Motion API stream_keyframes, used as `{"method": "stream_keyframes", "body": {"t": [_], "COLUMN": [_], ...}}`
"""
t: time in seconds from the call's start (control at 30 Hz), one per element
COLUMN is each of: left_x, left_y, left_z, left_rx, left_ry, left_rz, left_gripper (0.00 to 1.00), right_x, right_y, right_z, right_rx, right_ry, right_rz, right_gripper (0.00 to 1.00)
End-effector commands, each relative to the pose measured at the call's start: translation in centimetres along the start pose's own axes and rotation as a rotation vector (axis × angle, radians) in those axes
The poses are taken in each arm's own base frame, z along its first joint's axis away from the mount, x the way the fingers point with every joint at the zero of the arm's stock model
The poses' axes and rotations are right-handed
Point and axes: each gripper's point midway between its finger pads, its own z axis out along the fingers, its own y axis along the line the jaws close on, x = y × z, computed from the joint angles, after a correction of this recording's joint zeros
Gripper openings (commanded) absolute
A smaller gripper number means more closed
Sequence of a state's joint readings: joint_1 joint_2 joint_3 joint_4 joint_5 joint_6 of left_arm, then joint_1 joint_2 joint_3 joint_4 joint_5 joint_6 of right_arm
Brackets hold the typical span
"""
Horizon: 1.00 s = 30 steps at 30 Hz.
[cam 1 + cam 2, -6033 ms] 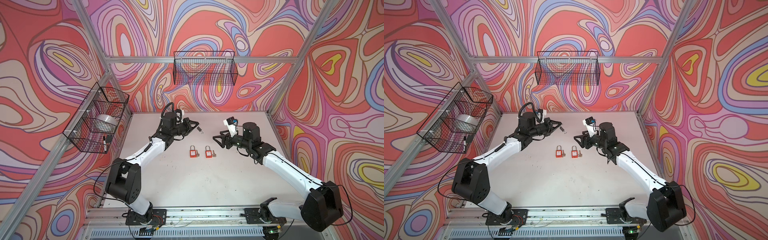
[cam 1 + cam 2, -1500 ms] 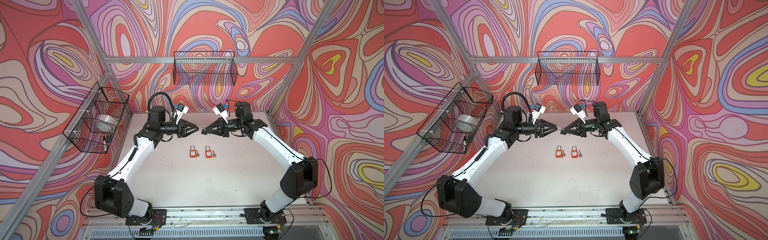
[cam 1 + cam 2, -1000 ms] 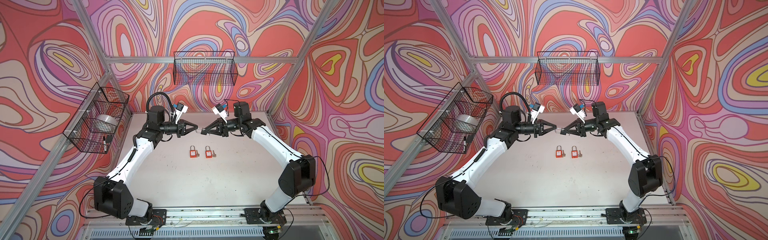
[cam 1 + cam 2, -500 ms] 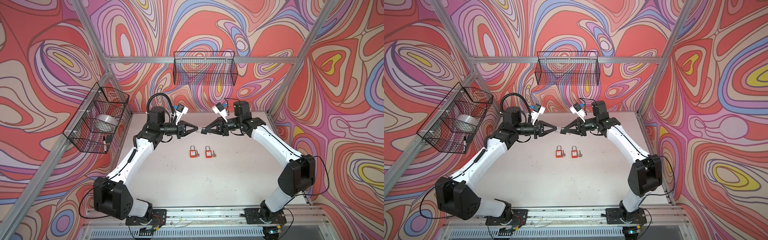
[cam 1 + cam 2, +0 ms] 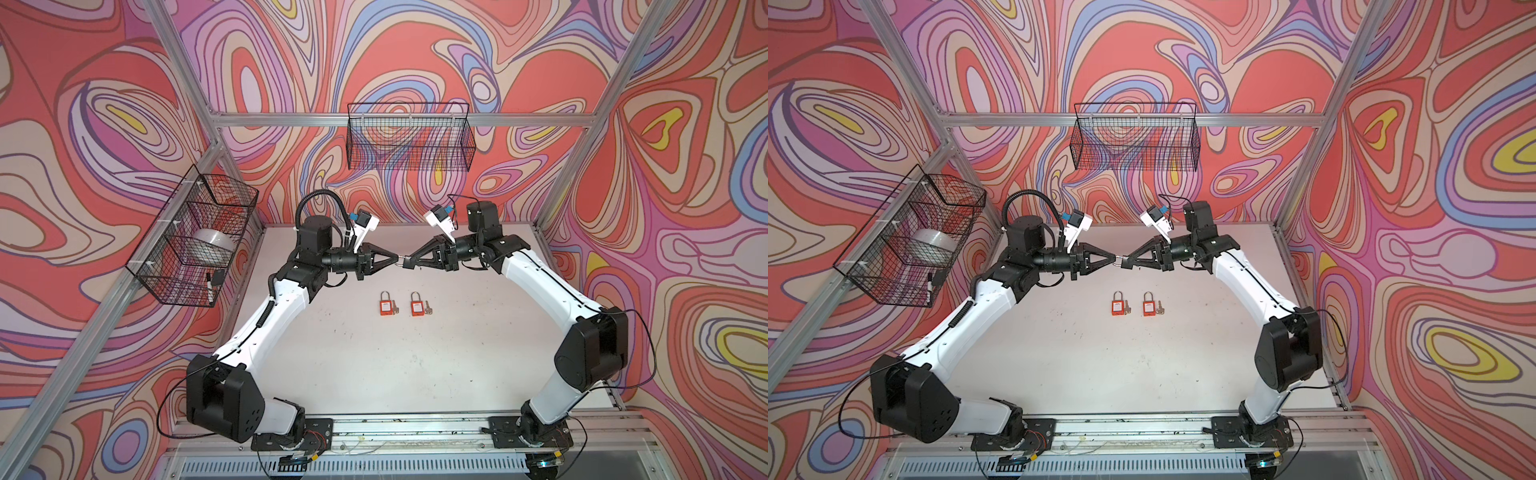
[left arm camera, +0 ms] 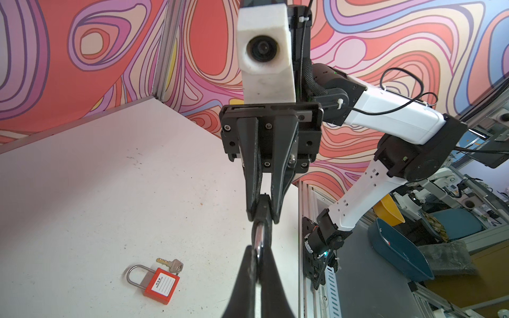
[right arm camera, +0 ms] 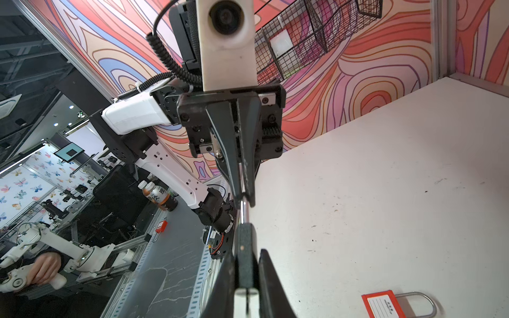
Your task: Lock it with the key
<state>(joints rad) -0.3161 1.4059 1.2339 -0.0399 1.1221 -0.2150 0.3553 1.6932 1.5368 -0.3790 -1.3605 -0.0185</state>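
Swirly walls (image 5: 124,124), scuffed white table (image 5: 374,365), 2 orange padlocks (image 5: 386,306) (image 5: 417,307); left end effector (image 5: 395,261) pinches the shackle (image 6: 259,239), right end effector (image 5: 409,262) clamps the dark padlock (image 7: 245,247).

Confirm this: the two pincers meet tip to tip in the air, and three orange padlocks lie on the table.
The count is wrong. Both top views show only two orange padlocks on the table. The left pincer and right pincer do meet tip to tip in the air, both gripping what looks like a small dark lock.
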Motion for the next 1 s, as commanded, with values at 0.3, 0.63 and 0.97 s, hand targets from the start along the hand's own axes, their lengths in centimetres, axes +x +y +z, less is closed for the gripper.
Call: {"method": "stream_keyframes", "body": {"t": [0.3, 0.63, 0.97], "left_x": [0.6, 1.8, -0.8], "left_y": [-1.9, -2.6, -1.2], "left_z": [2.4, 5.3, 2.0], "left_rx": [0.075, 0.138, 0.068], "left_ry": [0.043, 0.026, -0.059], "left_rz": [0.052, 0.024, -0.006], "left_gripper": [0.00, 0.00, 0.14], "right_x": [-0.9, -0.8, 0.4], "right_y": [0.8, 0.6, -0.8], "right_z": [1.4, 2.3, -0.2], "right_rx": [-0.051, -0.003, 0.102], "right_ry": [-0.007, 0.000, 0.017], "right_rz": [-0.045, -0.102, -0.079], "right_gripper": [0.00, 0.00, 0.00]}}
